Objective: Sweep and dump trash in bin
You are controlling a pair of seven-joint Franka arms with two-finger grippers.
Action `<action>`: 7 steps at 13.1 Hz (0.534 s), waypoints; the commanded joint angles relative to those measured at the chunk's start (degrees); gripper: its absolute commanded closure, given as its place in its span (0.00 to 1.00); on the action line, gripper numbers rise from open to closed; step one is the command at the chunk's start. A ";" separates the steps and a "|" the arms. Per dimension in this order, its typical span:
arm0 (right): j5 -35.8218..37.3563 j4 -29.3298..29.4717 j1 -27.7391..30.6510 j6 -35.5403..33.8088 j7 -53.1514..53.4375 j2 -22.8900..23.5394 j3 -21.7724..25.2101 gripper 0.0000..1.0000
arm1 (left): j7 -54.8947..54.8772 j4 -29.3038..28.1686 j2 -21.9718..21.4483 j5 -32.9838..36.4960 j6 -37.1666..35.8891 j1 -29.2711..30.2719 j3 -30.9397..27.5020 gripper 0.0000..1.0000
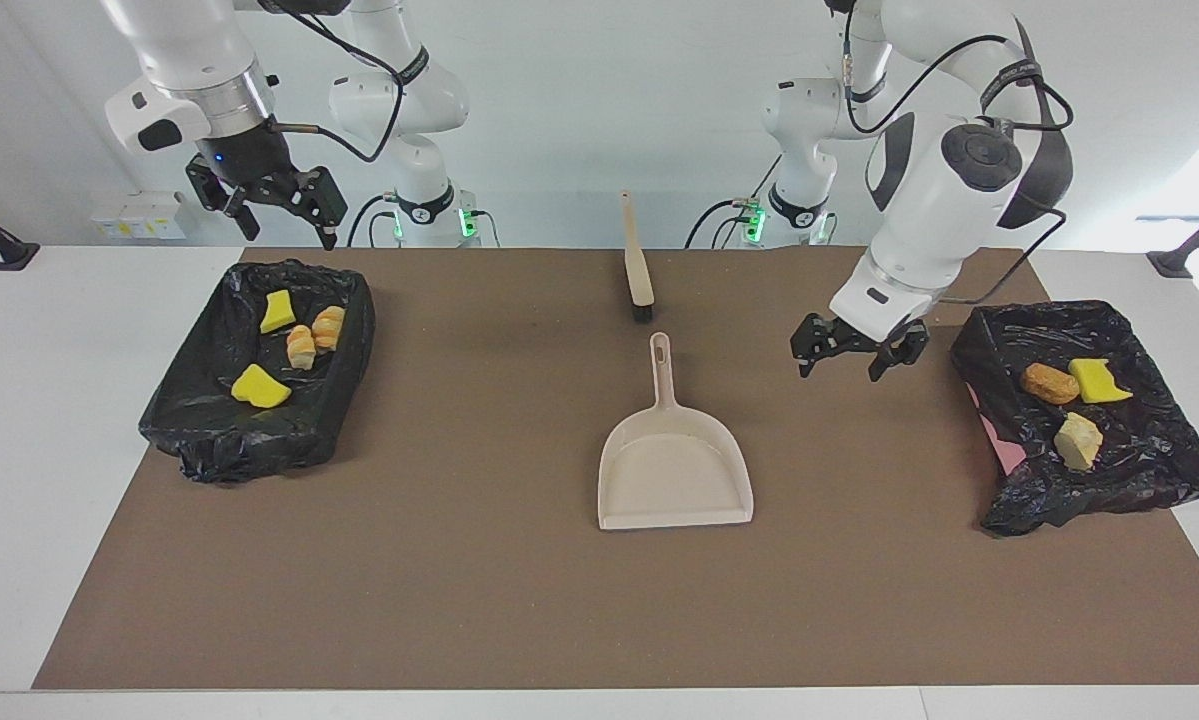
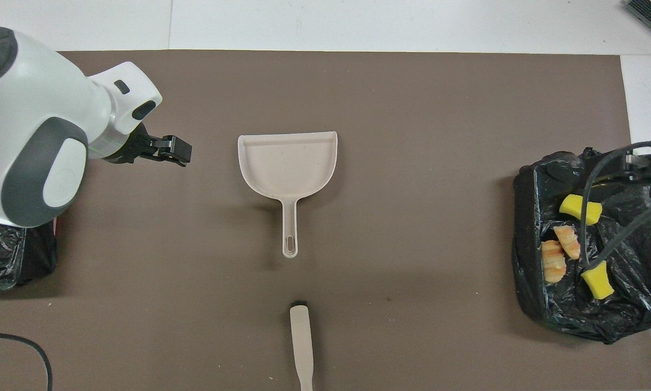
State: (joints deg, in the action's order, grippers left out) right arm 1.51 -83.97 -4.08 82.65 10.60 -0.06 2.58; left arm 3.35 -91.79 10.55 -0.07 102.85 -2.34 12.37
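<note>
My two glossy white arms have grey joint caps, loose black cables, and black two-finger grippers (image 1: 852,350) up front.
</note>
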 commanded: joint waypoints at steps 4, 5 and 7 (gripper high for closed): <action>-0.45 0.47 0.39 -0.39 -1.02 0.06 -0.12 0.00 | -6.07 2.57 -2.38 3.41 -7.56 2.26 -1.29 0.00; -0.45 0.47 0.39 -0.30 -1.02 0.06 -0.03 0.00 | -5.64 2.32 -3.51 2.98 -8.10 2.26 -1.91 0.00; -0.63 0.47 0.30 0.40 -0.94 0.06 -0.21 0.00 | -5.11 0.31 -5.62 2.88 -8.80 2.78 -2.35 0.00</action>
State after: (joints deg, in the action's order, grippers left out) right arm 1.51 -83.97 -4.10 82.68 10.60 -0.06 2.58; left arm -2.03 -90.12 7.27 2.52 95.92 -0.21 10.37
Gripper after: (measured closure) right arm 0.000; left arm 0.000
